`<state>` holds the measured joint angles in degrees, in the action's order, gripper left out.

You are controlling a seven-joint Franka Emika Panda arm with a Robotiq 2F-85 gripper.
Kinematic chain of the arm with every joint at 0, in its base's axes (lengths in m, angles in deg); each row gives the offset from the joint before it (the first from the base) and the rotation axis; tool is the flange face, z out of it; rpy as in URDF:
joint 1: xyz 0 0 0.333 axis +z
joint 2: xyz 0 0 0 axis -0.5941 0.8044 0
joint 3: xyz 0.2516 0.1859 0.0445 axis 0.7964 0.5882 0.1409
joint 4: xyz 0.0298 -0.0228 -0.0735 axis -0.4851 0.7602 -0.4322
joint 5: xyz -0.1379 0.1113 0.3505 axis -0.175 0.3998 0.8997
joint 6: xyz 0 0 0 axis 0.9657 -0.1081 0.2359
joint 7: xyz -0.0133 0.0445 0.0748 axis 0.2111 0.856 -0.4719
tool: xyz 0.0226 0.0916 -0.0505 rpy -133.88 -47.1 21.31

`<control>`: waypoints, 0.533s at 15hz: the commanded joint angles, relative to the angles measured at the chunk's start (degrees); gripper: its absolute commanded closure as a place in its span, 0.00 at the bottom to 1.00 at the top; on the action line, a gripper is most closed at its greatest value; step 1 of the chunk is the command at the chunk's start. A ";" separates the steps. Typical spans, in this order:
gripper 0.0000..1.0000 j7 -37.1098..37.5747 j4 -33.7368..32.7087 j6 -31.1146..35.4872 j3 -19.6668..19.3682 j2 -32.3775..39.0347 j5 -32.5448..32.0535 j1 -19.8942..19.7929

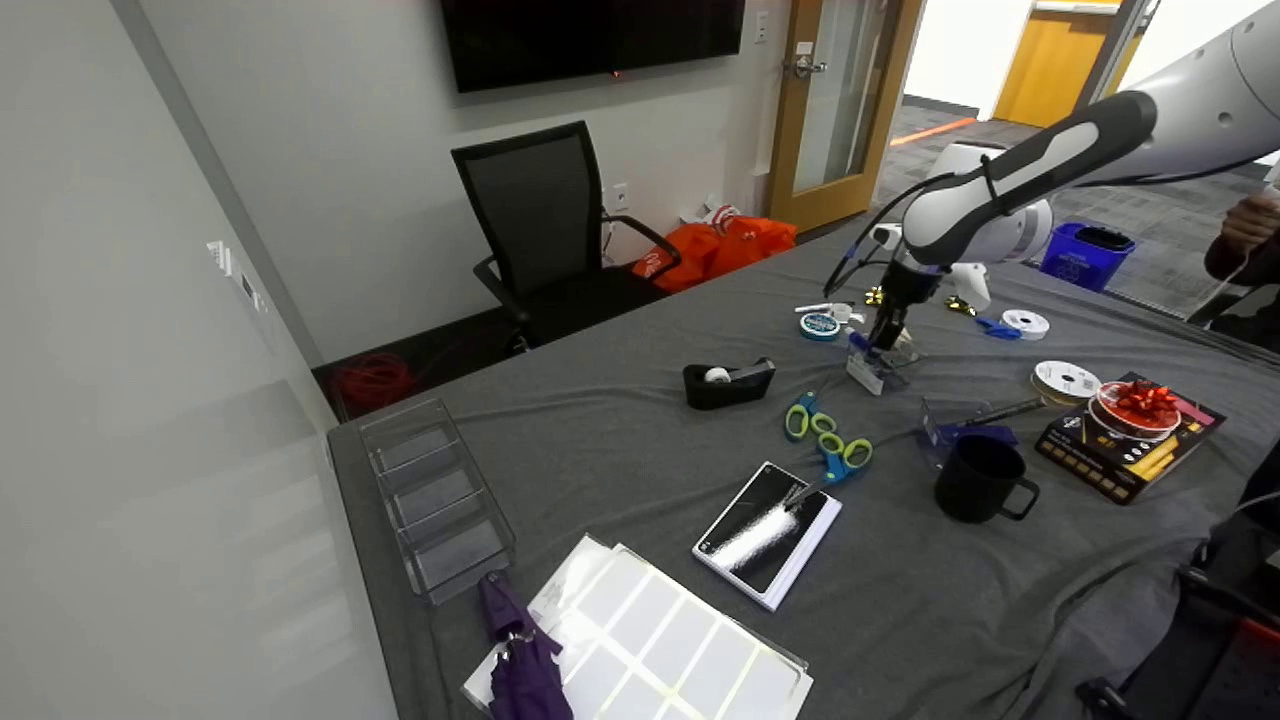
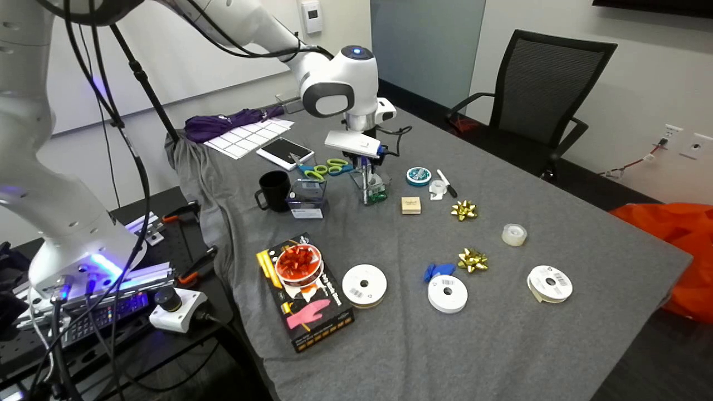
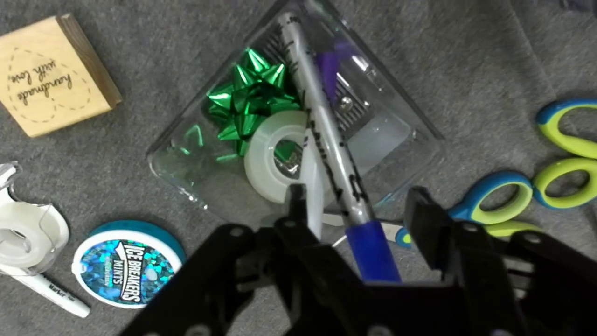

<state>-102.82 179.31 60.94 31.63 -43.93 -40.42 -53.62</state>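
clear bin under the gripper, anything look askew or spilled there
The blue-capped marker looks askew: it slants across the clear bin, one end jutting out between the jaws of the open gripper. Nothing there looks spilled.

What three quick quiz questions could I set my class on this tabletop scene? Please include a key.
1. In the wrist view, what colour is the gift bow in the clear container? (a) red (b) green (c) gold
2. Fill in: the printed wooden block reads "handmade with ...".
3. Yes or no, and why: is the pincer gripping the silver-and-blue marker?

Key: 1. b; 2. love; 3. no, the pincer is open, with a gap on either side of the marker's blue end.
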 commanded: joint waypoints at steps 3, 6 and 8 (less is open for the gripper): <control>0.86 -1.85 0.67 1.33 1.22 0.47 0.67 -1.28; 0.96 -2.21 0.79 1.39 1.63 0.08 0.90 -1.47; 0.95 -2.77 1.03 1.29 2.02 -0.45 1.10 -1.84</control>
<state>-103.04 179.00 61.67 32.10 -44.08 -40.42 -53.63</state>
